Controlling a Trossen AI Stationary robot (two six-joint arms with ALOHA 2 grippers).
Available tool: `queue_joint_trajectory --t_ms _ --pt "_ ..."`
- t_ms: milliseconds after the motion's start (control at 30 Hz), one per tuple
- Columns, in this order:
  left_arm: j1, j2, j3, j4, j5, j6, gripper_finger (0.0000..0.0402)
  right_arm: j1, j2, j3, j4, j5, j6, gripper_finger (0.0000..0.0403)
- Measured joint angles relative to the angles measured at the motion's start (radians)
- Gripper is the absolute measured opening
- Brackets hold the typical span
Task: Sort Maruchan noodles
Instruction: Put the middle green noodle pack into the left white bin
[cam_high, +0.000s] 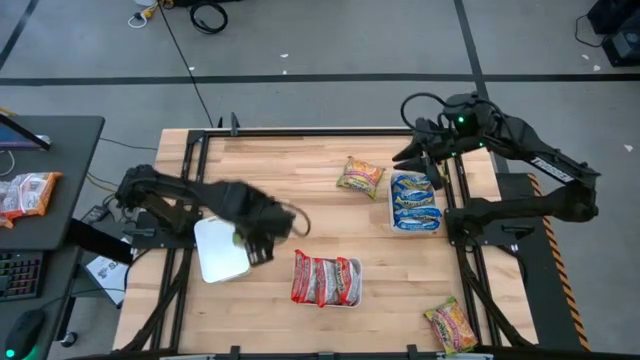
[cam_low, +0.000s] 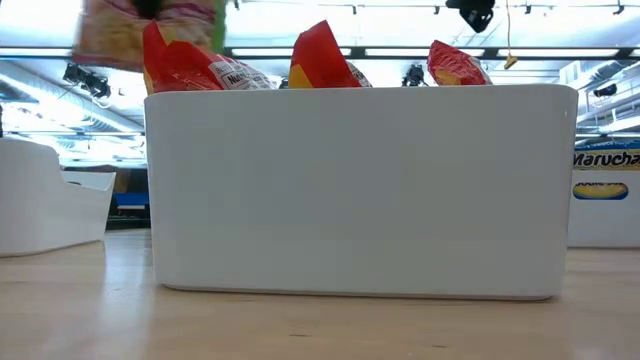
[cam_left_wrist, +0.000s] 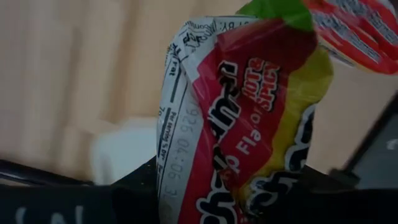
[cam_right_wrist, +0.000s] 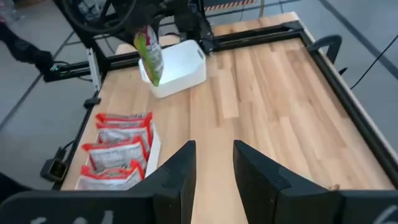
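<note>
Pale butcher-block wood tops the bench (cam_high: 400, 270), which stands on a grey taped floor inside a black frame. Near its left edge sits an empty white tray (cam_high: 218, 252), and the left gripper (cam_right_wrist: 148, 34) hangs over it with its jaws pinching a yellow-orange-green Maruchan packet (cam_right_wrist: 151, 57) by its upper end; the left wrist view shows the wrapper crumpled between the dark fingers, red and yellow with a green corner. At the front middle of the bench a second white tray (cam_low: 360, 190) holds a row of red-and-silver packets (cam_high: 325, 279) standing on edge. Toward the right, a third tray (cam_high: 392, 209) carries blue-and-yellow packets (cam_high: 415, 202). Two more yellow-orange-green packets lie loose on the wood: one (cam_high: 360, 176) just beside the blue tray on its left, another (cam_high: 451, 325) near the front right corner. The right gripper (cam_right_wrist: 211, 158) is raised above the back right of the bench, close to the blue tray, its jaws parted and empty.
</note>
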Motion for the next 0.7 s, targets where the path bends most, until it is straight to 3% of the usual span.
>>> queue_joint_trajectory --t_ms 333,533,700 --pt "-0.218 -0.046 -0.277 0.079 0.007 -0.341 0.0172 0.047 -0.06 -0.021 -0.055 -0.004 0.01 0.0111" --pt "-0.273 -0.187 -0.484 0.256 0.026 -0.514 0.0172 0.054 -0.074 -0.021 -0.066 0.003 0.035 0.0111" --pt "-0.313 -0.339 -0.564 0.245 -0.071 -0.649 0.0172 0.054 -0.065 -0.021 -0.065 0.046 0.055 0.0111"
